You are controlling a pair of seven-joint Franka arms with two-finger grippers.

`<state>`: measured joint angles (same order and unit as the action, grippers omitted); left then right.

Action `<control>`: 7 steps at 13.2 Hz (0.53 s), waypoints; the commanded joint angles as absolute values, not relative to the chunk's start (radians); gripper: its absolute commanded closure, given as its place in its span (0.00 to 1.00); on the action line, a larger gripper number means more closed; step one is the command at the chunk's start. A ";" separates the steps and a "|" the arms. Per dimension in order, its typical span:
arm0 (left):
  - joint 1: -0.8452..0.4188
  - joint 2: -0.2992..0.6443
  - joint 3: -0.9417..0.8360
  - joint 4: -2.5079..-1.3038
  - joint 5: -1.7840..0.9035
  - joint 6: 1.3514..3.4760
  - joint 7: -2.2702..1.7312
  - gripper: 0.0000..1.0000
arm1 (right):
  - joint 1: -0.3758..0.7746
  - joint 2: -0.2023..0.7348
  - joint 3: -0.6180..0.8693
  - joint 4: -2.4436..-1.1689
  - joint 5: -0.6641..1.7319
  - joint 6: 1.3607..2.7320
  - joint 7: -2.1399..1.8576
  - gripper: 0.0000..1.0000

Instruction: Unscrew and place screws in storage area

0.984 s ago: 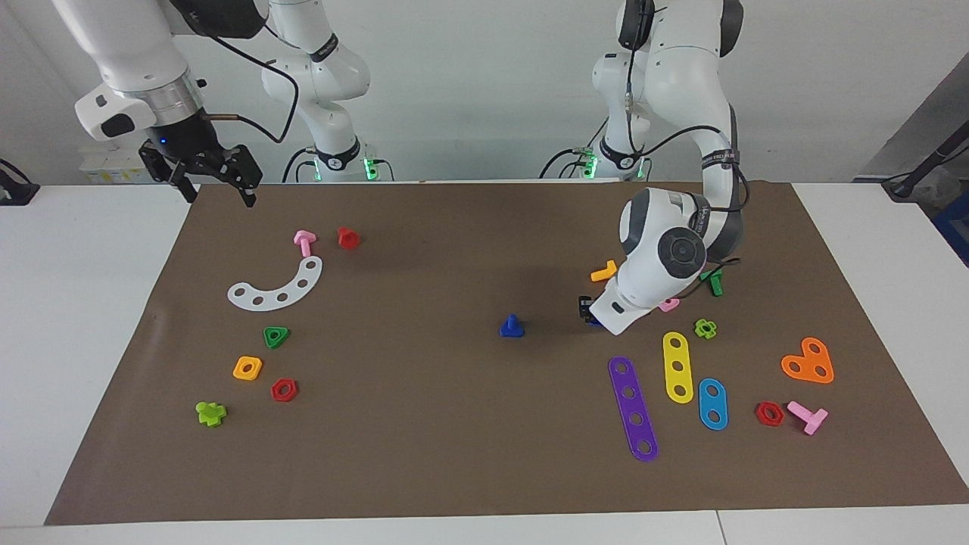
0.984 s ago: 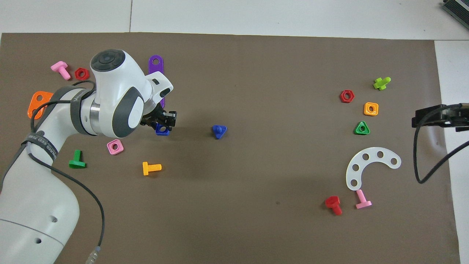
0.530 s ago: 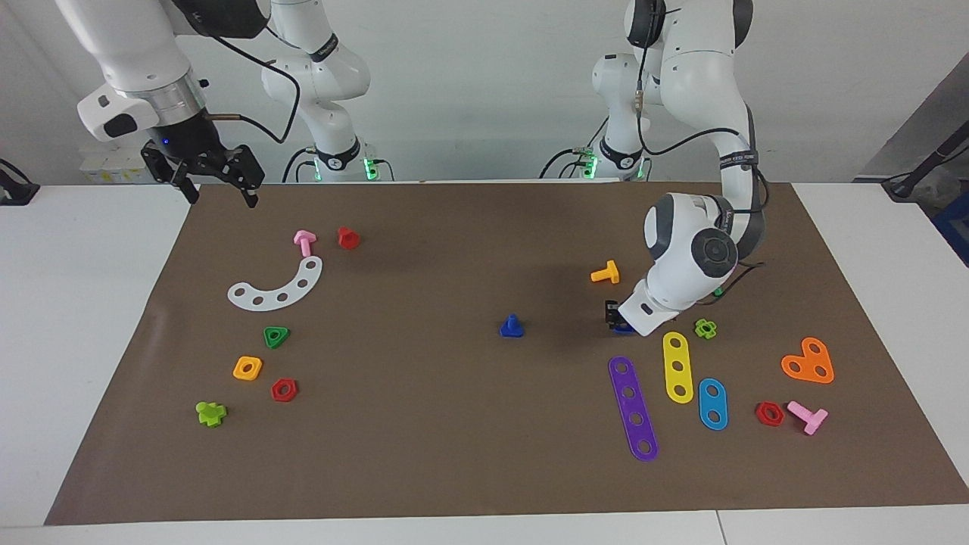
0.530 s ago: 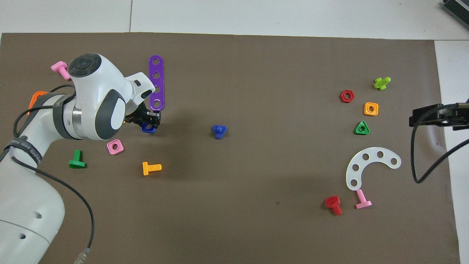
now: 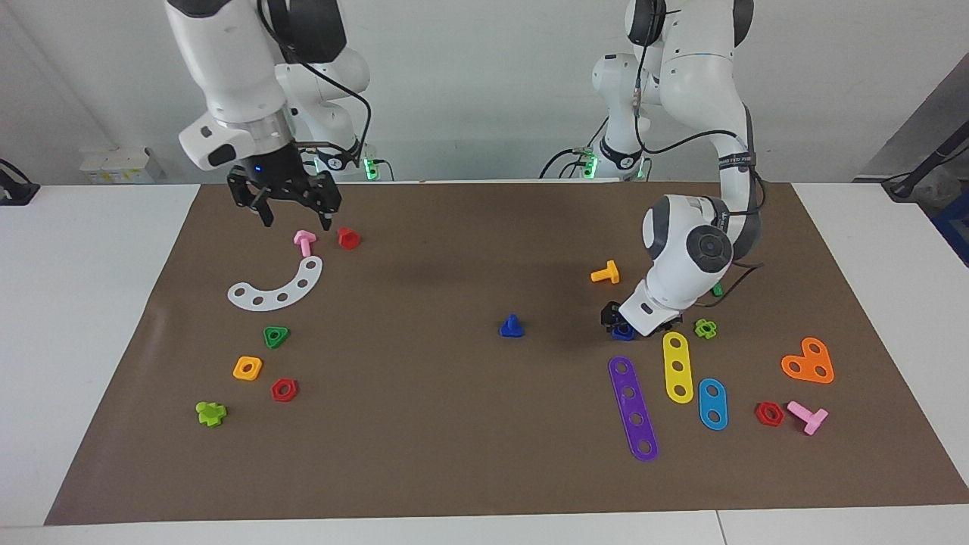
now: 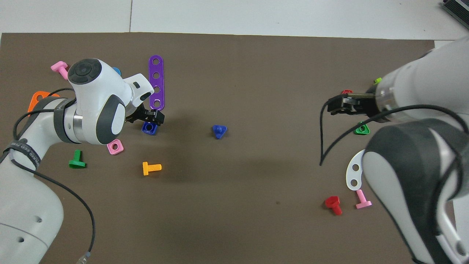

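Note:
One dark-blue screw with a triangular head stands alone on the brown mat near its middle; it also shows in the overhead view. The storage area is the bare mat around the green triangular nut, orange square nut and red hexagonal nut, toward the right arm's end. My left gripper is low, right above a blue square nut on the mat. My right gripper is open and empty, up over the mat near the green triangular nut.
A white curved strip and a red bolt lie under the right arm. Purple, yellow and blue strips, an orange bolt and an orange heart plate lie near the left gripper.
My right arm has swung in from the mat's corner to near the green triangular nut. My left gripper moved with the blue square nut toward the left arm's end, beside the purple strip.

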<state>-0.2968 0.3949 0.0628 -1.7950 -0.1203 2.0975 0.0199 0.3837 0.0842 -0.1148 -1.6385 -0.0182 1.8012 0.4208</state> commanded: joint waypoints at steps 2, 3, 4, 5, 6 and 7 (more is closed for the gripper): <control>-0.232 0.278 0.061 -1.783 -0.095 1.979 0.034 0.00 | 0.532 0.285 -0.120 -1.576 -0.008 1.987 0.624 0.00; -0.210 0.241 0.063 -1.782 -0.095 1.941 0.035 0.00 | 0.573 0.329 -0.120 -1.559 -0.008 2.024 0.682 0.00; -0.187 0.210 0.063 -1.782 -0.092 1.906 0.037 0.00 | 0.607 0.369 -0.120 -1.551 -0.012 2.061 0.718 0.00; -0.161 0.181 0.063 -1.784 -0.071 1.872 0.037 0.00 | 0.629 0.400 -0.120 -1.548 -0.009 2.118 0.741 0.00; -0.143 0.160 0.063 -1.784 -0.011 1.837 0.041 0.00 | 0.635 0.425 -0.120 -1.546 -0.009 2.178 0.747 0.00; -0.134 0.140 0.061 -1.784 0.038 1.804 0.064 0.00 | 0.662 0.474 -0.118 -1.542 -0.015 2.206 0.765 0.00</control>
